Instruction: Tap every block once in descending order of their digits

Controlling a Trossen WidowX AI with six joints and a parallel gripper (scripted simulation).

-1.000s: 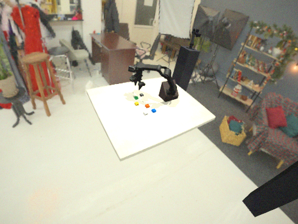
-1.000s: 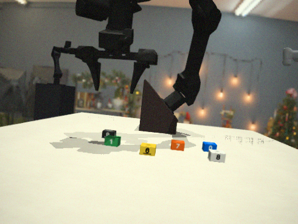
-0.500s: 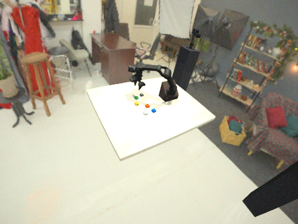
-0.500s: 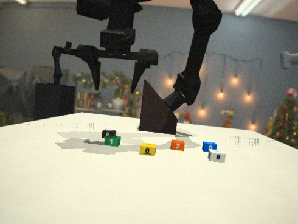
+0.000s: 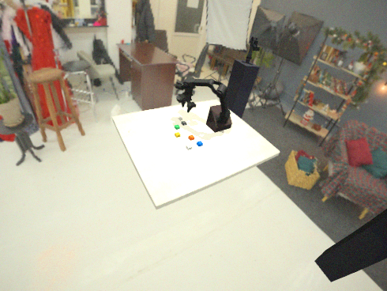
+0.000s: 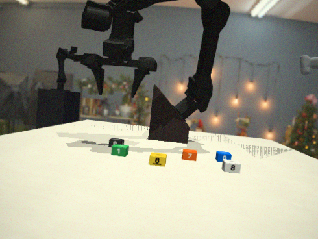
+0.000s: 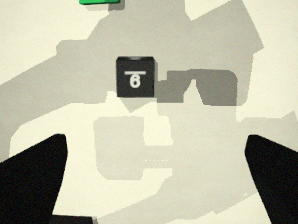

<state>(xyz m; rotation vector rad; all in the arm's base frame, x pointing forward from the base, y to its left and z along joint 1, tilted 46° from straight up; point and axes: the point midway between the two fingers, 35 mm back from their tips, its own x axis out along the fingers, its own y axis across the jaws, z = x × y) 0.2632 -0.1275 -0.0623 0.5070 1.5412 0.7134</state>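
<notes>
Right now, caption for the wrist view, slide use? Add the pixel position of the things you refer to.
Open gripper (image 6: pixel 117 95) (image 7: pixel 160 144) above the table, black block (image 5: pixel 183 122) (image 6: pixel 116 142) (image 7: pixel 135 77) ahead of its fingertips, green block (image 5: pixel 177 126) (image 6: pixel 120 150) (image 7: pixel 100 1) cut off at the top edge.

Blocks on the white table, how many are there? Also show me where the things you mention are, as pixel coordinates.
6: black (image 5: pixel 183 122) (image 6: pixel 116 142) (image 7: pixel 135 77) near green (image 5: pixel 177 126) (image 6: pixel 120 150) (image 7: pixel 99 1); yellow (image 5: pixel 177 134) (image 6: pixel 158 159) and orange (image 5: pixel 191 137) (image 6: pixel 189 154) in the middle; blue (image 5: pixel 200 144) (image 6: pixel 223 156) near white (image 5: pixel 189 147) (image 6: pixel 231 166). I see none hidden.

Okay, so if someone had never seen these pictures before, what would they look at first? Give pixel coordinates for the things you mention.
Probably the big black arm, its open gripper (image 5: pixel 186 106) (image 6: pixel 117 95) (image 7: pixel 160 144) hanging above the white table (image 5: pixel 166 174) (image 6: pixel 130 201). Next, the bright little blocks below, like the orange one (image 5: pixel 191 137) (image 6: pixel 189 154) with a 7, and the red dress (image 5: pixel 41 43) at the top view's left.
</notes>
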